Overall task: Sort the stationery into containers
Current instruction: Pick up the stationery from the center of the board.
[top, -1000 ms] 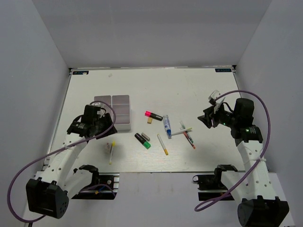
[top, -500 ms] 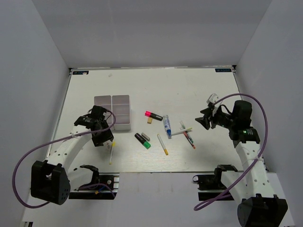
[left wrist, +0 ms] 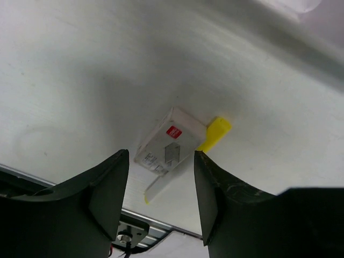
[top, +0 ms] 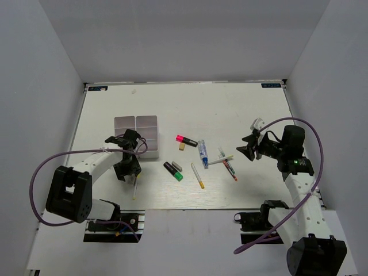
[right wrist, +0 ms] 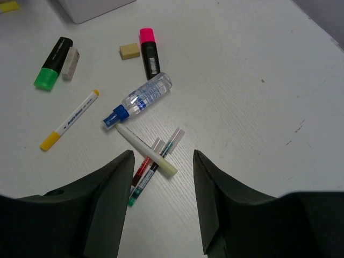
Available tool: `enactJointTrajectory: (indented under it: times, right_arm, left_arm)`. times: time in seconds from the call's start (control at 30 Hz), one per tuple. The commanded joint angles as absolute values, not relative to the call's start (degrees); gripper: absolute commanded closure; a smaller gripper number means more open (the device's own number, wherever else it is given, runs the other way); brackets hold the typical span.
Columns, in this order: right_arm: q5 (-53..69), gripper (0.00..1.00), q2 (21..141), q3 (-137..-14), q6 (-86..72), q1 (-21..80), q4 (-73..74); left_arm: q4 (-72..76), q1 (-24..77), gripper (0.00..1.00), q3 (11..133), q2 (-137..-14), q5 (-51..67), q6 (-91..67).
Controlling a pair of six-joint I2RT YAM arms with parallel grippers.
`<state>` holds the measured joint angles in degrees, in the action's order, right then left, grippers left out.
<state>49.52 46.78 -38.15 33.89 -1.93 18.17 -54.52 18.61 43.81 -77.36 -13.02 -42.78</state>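
Where the two containers (top: 146, 122) adjoin, greyish-pink tops, contents indiscernible

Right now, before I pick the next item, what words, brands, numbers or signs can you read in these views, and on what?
Nothing reads clearly enough to quote.
White eraser: red logo and grey print, too blurred.
Pink highlighter: barrel label, too small.
Yellow-tipped white pen: dark lettering along the barrel, too small.
Blue-capped clear bottle: printing on the body, blurred.
Blue corner stickers: pale lettering, too small.
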Motion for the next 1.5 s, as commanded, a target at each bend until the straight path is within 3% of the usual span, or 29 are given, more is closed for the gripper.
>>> enactJointTrajectory:
  times: [0.0, 0.4, 0.7, 1.07, 1.47]
  right_arm:
    - [51.1, 0.46, 45.8, -38.0, 35.4, -2.5, 17.7]
    - [53.3, 0.46, 46.8, -39.1, 34.7, -3.3, 19.3]
    - [54.0, 0.46, 46.5, -39.3, 35.0, -3.3, 20.1]
    - [54.8, 0.46, 46.3, -39.5, 35.3, -3.4, 20.7]
    - [55.1, 0.45, 45.3, -39.0, 36.6, -3.5, 21.9]
  left_arm:
    - [-50.6, 19.4, 0.38, 45.5, -78.3, -13.8, -42.0]
    - [-47.8, 19.4, 0.33, 43.2, -80.1, -14.4, -39.1]
    - [-46.2, 19.4, 0.44, 40.9, -77.2, -11.9, -41.1]
    - [-48.7, 19.4, 0.44, 40.8, -69.7, -9.8, -42.2]
    - [-49.3, 18.9, 0.48, 41.3, -71.7, -13.4, -43.3]
